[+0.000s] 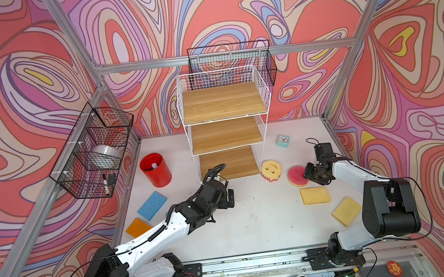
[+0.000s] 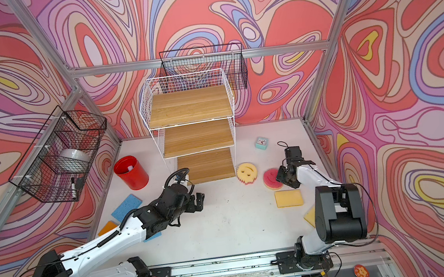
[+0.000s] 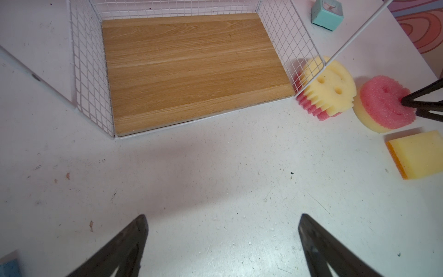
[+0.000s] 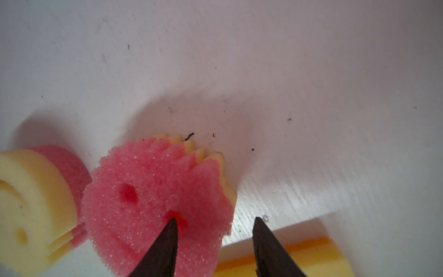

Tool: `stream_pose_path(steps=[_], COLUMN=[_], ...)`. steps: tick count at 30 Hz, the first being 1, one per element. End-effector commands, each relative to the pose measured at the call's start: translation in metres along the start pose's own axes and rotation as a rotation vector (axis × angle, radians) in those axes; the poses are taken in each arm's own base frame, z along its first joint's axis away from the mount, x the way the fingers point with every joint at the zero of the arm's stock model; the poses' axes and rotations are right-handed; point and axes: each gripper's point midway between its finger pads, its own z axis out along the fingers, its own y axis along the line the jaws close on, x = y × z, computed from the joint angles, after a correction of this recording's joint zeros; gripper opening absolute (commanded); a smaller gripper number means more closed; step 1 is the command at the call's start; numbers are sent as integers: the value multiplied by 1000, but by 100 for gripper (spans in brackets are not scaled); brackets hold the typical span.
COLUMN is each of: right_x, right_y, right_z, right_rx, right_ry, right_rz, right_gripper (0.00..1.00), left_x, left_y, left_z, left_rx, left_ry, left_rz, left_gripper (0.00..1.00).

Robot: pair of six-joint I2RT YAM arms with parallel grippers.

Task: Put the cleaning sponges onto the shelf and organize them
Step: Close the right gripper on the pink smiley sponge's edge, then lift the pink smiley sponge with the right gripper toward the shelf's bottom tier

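The right pincer [image 4: 215,218], centre right in both top views, has its two black fingers part way apart. One fingertip [image 4: 171,227] presses the coarse pink face of a pink round sponge [image 1: 297,176] beside an eye hole. The other finger sits just past the sponge's toothed rim. Whether it truly clamps the sponge, I cannot tell. The sponge is porous, with yellow under the pink. Just to its left lies a yellow round sponge [image 1: 270,169], smiling face up, touching the shelf's lower right corner wire. Below the pincer lie a yellow block sponge [image 1: 315,195] with an orange underside and a second yellow block [image 1: 346,210].

The left pincer [image 3: 223,215], mid frame, is released, its fingers spread wide over the scuffed white table [image 1: 253,226], grasping nothing.

The shelf [image 1: 222,102], upper centre, is white wire with three stepped wood-grain boards, and mesh fences the top board. Every sponge in view lies on the table.

At lower left are a flat blue sponge [image 1: 152,205] and an orange sponge [image 1: 137,227]. A glossy red cup [image 1: 156,169] holds something small and white. A black wire basket [image 1: 94,151] on the left wall holds a silvery roll [image 1: 106,153] and a marker [image 1: 105,183]. A mint clock [image 1: 282,140] stands to the right of the shelf.
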Motion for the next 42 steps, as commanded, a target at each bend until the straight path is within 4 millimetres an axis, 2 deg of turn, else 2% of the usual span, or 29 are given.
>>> stream_pose_path(steps=[1,6,13,20,25,29,33,42], right_x=[-6,-3,-1,-3,-5,-10,-16,-31], right_y=[6,4,3,3,4,7,11,27], right_z=[2,7,12,10,5,-7,-23,-83], right_rx=[-4,6,11,10,7,0,-18,-97], right_ry=[-9,4,13,7,-3,-28,-58,-149], right_rz=[-23,-22,-21,-25,-24,-25,-25,-37], right_gripper=[52,52,45,27,25,25,25,24], left_x=[-3,-2,-4,-5,-8,-7,-14,-43], left_y=[2,2,3,6,6,8,1,-5], left_z=[-4,-5,-9,-15,-19,-23,-31,-66], left_rx=[-6,-5,-7,-10,-6,-9,17,38], left_ry=[-18,-19,-25,-31,-46,-36,-31,-68], left_rz=[-13,-16,-14,-15,-15,-11,-7,22], left_gripper=[99,99,99,98,98,98,98,98])
